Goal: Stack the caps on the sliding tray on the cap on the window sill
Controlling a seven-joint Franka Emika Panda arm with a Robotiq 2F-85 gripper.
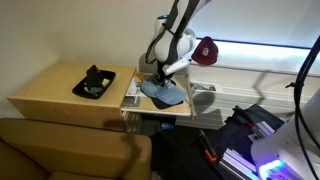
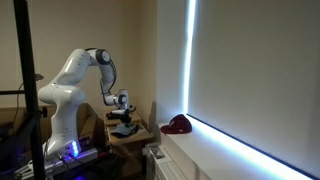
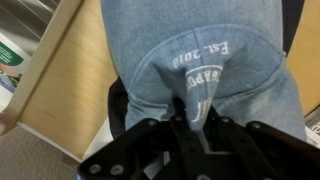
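Note:
A light blue denim cap (image 1: 163, 95) lies on the sliding tray (image 1: 132, 97) beside the wooden desk; it fills the wrist view (image 3: 200, 60), with white lettering on it. My gripper (image 1: 160, 76) is down on this cap, and in the wrist view its fingers (image 3: 192, 115) are shut on a pinched fold of the blue fabric. A dark cap (image 3: 118, 100) shows under the blue one. A maroon cap (image 1: 206, 50) sits on the window sill, also seen in an exterior view (image 2: 179, 124). The gripper (image 2: 122, 112) is well apart from it.
A black object (image 1: 95, 82) lies on the wooden desk top (image 1: 50, 85). A brown couch (image 1: 60, 150) stands in front. Cables and lit equipment (image 1: 265, 150) sit near the robot base. The bright window (image 2: 250, 70) runs along the sill.

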